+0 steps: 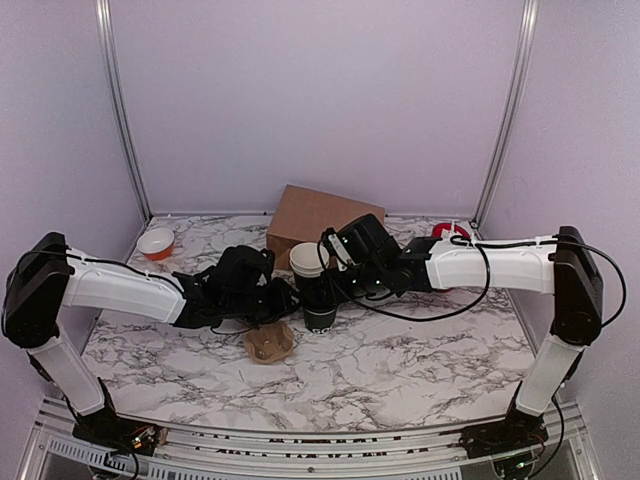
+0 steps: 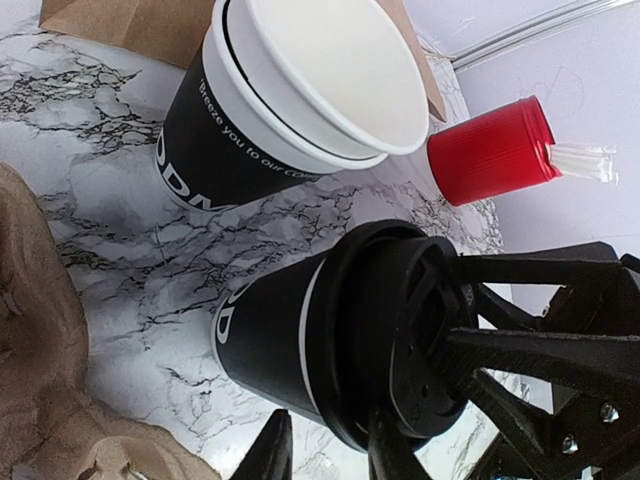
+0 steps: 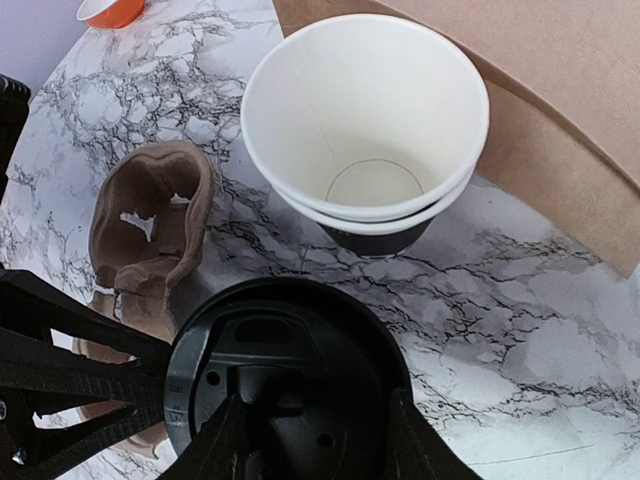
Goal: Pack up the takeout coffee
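both grippers meet at the lidded takeout coffee [image 1: 320, 312]: right gripper [image 3: 310, 440] part open over its lid, left gripper [image 2: 325, 450] mostly closed at the lid's rim, pulp cup carrier [image 1: 269, 343] waiting at seven o'clock.

Robot test cell, plain lilac walls [image 1: 320, 100], aluminium frame posts [image 1: 120, 110], marble-patterned table [image 1: 400, 350], two bolted arms

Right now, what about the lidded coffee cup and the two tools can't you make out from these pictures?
- Lidded coffee cup, top view: both arms crowd it; lid and grip hidden.
- Its lettering, left wrist view: curves away; unreadable.
- Right tool: fingers cut off at the bottom edge; contact with the lid unclear.
- Left tool: fingertips are at the lid's rim; whether they grip it firmly is unclear.
- Cardboard cup carrier: partly hidden behind the lid.
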